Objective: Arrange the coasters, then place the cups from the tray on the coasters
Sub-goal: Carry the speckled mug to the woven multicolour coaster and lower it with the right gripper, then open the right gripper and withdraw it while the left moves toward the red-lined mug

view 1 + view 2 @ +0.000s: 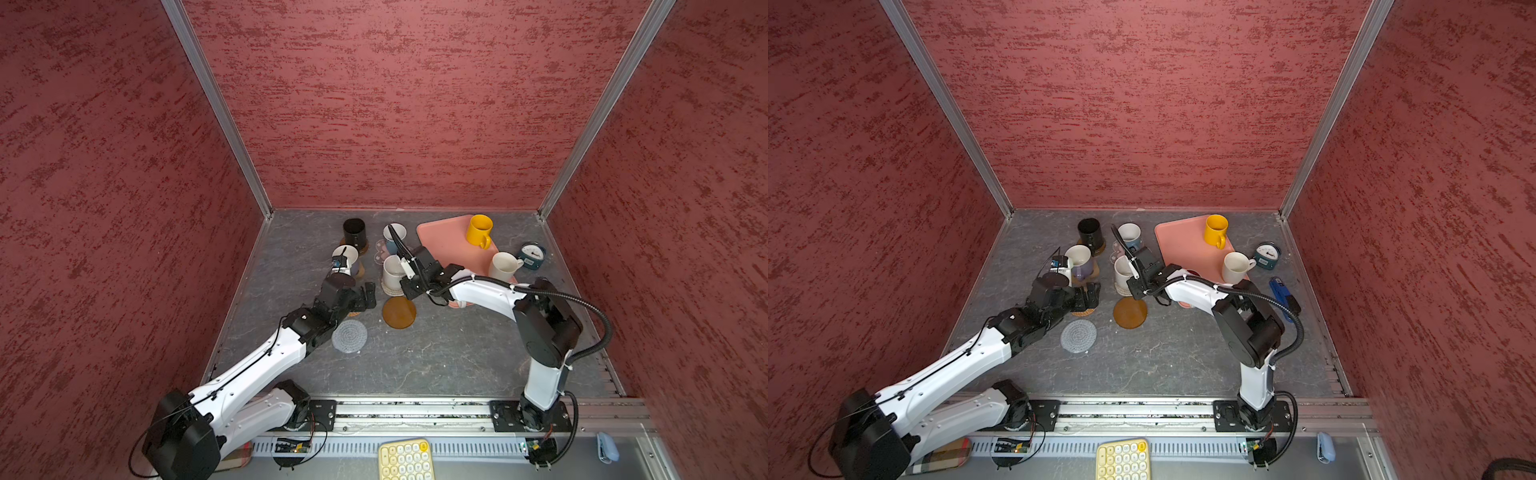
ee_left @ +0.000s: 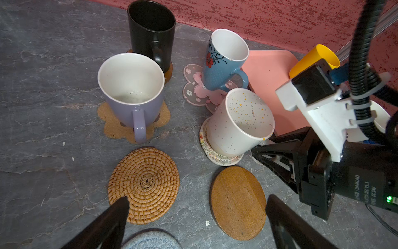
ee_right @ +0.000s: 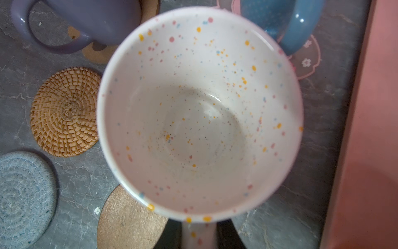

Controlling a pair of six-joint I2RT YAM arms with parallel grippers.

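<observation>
Speckled mug [image 2: 237, 129] tilted, beside tray [image 2: 269, 86] edge

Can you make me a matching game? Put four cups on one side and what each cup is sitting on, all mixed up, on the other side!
Cups
1. black cup
2. purple cup
3. blue cup
4. yellow cup

Sitting on
A. pink tray
B. pink flower coaster
C. paw-shaped coaster
D. brown coaster by the back wall

Pairs: 1-D, 2-C, 3-B, 4-A
</observation>
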